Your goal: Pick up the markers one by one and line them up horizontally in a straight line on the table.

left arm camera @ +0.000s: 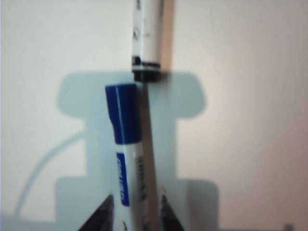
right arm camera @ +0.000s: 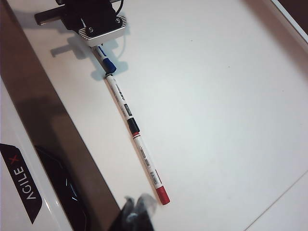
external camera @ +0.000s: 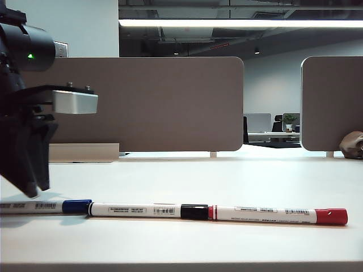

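Three markers lie end to end in a row on the white table [external camera: 227, 181]. The blue marker [external camera: 45, 206] is at the left, the black marker [external camera: 136, 210] in the middle and the red marker [external camera: 272, 214] at the right. My left gripper [external camera: 31, 184] hangs over the blue marker, pointing down. In the left wrist view its open fingers [left arm camera: 136, 197] straddle the blue marker [left arm camera: 127, 159], whose cap nearly meets the black marker's banded end [left arm camera: 147, 38]. My right gripper [right arm camera: 137, 209] is shut and empty, high above the table.
Grey-brown divider panels [external camera: 170, 102] [external camera: 332, 102] stand along the far edge of the table. A beige object [external camera: 353, 144] sits at the far right. The white robot base [right arm camera: 19, 178] and a dark strip [right arm camera: 53, 130] border the table beside the right gripper.
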`<state>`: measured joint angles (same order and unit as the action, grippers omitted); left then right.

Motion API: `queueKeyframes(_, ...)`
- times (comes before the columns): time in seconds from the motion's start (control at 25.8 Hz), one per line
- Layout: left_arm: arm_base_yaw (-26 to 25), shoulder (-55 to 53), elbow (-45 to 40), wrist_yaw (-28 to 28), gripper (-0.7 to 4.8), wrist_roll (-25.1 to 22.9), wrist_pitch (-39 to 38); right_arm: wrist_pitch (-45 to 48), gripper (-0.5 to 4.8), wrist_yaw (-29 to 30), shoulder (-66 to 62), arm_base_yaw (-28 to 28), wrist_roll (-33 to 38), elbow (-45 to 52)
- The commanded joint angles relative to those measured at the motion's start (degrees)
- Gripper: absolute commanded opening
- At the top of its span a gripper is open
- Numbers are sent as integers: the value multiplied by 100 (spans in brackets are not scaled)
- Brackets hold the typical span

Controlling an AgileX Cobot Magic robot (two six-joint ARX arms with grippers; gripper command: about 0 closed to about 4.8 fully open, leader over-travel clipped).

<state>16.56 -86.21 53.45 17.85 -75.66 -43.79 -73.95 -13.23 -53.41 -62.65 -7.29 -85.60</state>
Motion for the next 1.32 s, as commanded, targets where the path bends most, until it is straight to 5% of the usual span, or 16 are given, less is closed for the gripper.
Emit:
queueKeyframes(0.04, 0, -92, -4, 146, 121, 72, 15, 114, -1, 26, 11, 0, 111, -26)
queueKeyframes(0.46, 116, 468, 0, 378, 114, 407, 109, 310, -1, 26, 17, 0, 129, -26)
queueKeyframes(0.7, 289, 1558, -2, 350, 20, 1047, 111, 706, -2, 26, 79, 0, 127, -26)
queueKeyframes(0.81, 289, 2312, -2, 341, -5, 2164, 153, 1150, -2, 9, 234, 0, 125, -22)
queueKeyframes(1.01, 289, 3519, -2, 280, -6, 3032, 308, 1858, -2, 4, 671, 0, 125, 149)
queueKeyframes(1.16, 289, 5222, -11, 66, -5, 4723, 1360, 3314, -2, -149, 1958, 2, 127, 1563)
queueKeyframes(1.32, 286, 6011, -44, -140, -6, 5143, 1504, 4157, -2, -339, 2868, 7, 129, 2723)
